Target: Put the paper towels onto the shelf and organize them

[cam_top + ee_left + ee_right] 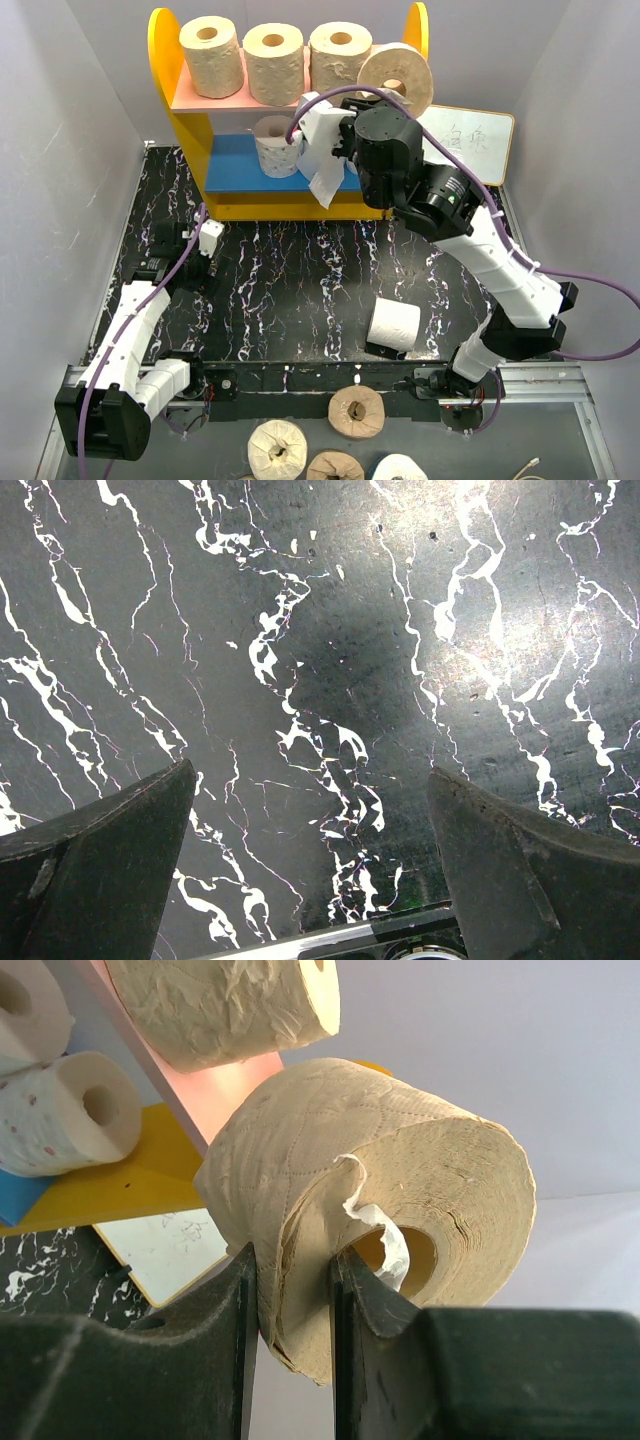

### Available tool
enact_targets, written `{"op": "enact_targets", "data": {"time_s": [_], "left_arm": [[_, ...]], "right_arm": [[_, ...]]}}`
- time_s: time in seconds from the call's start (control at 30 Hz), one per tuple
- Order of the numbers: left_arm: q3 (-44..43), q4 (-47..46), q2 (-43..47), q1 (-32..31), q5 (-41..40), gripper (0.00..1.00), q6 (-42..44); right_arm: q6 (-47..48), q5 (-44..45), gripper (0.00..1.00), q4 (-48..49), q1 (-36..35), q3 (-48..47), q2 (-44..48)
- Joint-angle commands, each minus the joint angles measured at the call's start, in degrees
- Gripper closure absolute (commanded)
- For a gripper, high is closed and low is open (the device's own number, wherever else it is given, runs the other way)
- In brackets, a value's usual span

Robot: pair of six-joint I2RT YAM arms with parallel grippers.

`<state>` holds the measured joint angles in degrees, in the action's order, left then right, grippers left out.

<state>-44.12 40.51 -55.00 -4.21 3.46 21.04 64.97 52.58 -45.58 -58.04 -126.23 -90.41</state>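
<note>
The shelf (165,45) stands at the back of the table. Three tan paper towels (273,62) stand on its pink upper board. My right gripper (386,98) is shut on a fourth tan roll (397,76) at the board's right end, one finger in the hollow centre and one outside (290,1260); the roll (400,1170) lies on its side in the air. A pink-dotted white roll (275,145) and a white roll trailing a sheet (325,165) sit on the blue lower board. Another white roll (393,325) lies on the table. My left gripper (205,240) is open and empty over the black marble (310,770).
A small white writing board (470,140) leans right of the shelf and shows in the right wrist view (170,1250). Several more rolls (357,410) lie below the table's near edge. Grey walls close in both sides.
</note>
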Motion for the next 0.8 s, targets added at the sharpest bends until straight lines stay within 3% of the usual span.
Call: {"op": "enact_targets", "data": {"time_s": [0.0,0.5,0.77], "left_arm": [[0.1,0.6,1.1,0.4,0.9,0.01,0.4],[0.3,0.6,2.1,0.7,1.0,0.01,0.4],[0.3,0.7,2.1,0.8,1.2,0.01,0.4]], "right_arm": [[1.2,-5.4,1.00,6.0,1.4,-3.0,-1.4],[-1.4,-9.8,1.00,8.0,8.8,-3.5,-4.3],[-2.2,-12.3,1.00,8.4,9.4,-5.4,-7.0]]}}
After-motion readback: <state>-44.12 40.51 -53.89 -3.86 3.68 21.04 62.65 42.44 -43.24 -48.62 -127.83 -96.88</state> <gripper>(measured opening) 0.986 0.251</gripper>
